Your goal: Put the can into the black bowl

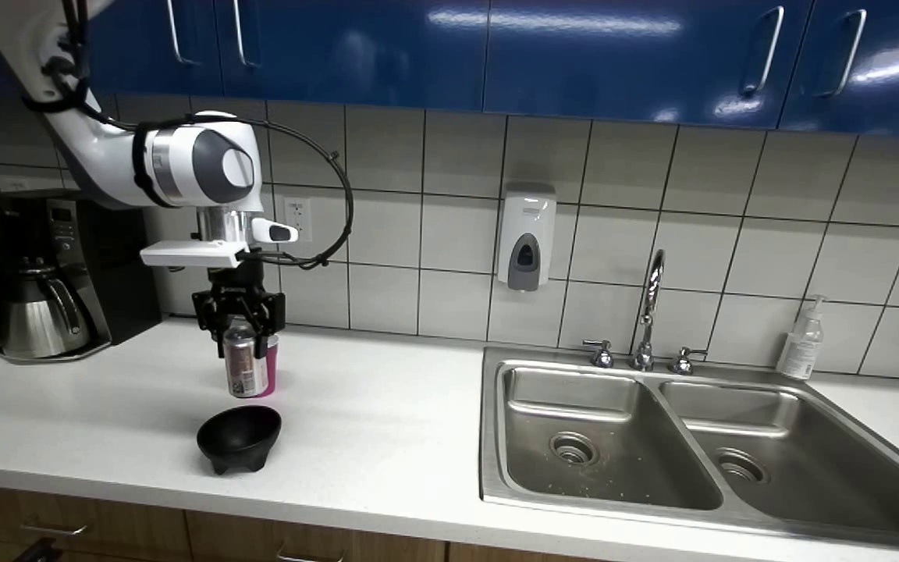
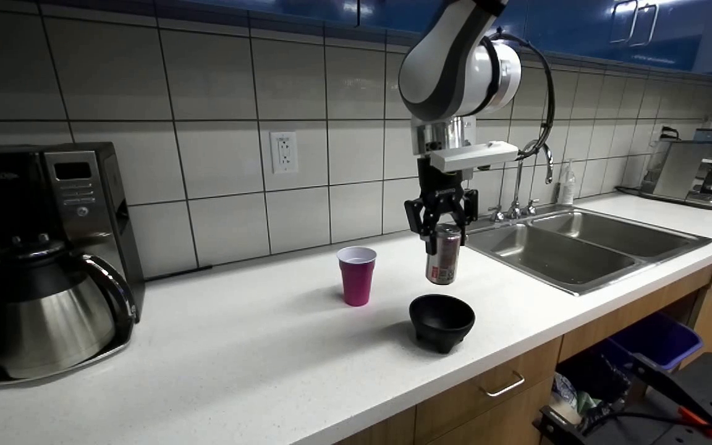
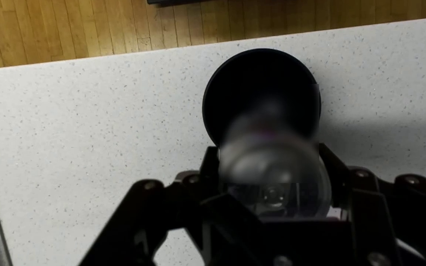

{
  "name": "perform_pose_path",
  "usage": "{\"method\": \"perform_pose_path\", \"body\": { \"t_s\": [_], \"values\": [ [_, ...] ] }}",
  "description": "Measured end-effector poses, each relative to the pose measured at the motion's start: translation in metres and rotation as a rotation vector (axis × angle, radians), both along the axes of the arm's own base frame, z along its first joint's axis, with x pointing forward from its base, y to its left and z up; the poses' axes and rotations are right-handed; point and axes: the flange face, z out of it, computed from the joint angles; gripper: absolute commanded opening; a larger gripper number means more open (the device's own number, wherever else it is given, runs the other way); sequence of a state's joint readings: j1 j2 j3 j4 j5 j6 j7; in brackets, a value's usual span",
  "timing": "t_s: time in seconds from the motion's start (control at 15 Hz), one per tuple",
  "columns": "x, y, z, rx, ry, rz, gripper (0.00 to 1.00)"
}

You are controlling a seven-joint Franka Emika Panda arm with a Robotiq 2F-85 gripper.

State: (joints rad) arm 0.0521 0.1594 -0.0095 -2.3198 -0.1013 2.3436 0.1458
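The can (image 1: 247, 367), a silver-grey metal cylinder with a printed label, is up off the white counter (image 1: 387, 437), pinched between the fingers of the black two-fingered gripper (image 1: 242, 343) and held near upright in an exterior view! Behind it from this angle, partly hidden, a pink-purple plastic cup (image 1: 272, 367); nearer the counter's front edge, the small round all-black bowl (image 1: 239, 441) on stubby feet. Over to the side, a double-basin stainless-steel sink (image 1: 687, 429), a white-and-grey wall dispenser (image 1: 527, 242) and a clear plastic pump bottle (image 1: 802, 347), its print too small to read. Across to an exterior view with a black-and-steel coffee maker (image 2: 81, 185) and black-handled steel pot (image 2: 53, 321): pale script up there looks like "Mr. Coffee", though it's small. Here the cup stands upright, apart from the can and near the bowl, while the can hangs just above the bowl, whether squarely over it I cannot tell. Low on its label, a red patch with white marks beside a dark speckled block, the words beyond making out. Down to the wrist view: the fingers flank the can's blurred top, which overlaps the bowl's round edge as seen from here, and wood-plank flooring (image 3: 87, 26) shows past the counter.
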Motion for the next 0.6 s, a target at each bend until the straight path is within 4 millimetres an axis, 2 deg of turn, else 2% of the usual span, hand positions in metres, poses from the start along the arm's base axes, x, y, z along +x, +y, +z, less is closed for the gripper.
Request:
{"method": "perform_pose_path", "body": {
  "t_s": [0.6],
  "values": [
    [-0.001, 0.025, -0.035, 0.009, -0.009, 0.055, 0.40]
  ]
}}
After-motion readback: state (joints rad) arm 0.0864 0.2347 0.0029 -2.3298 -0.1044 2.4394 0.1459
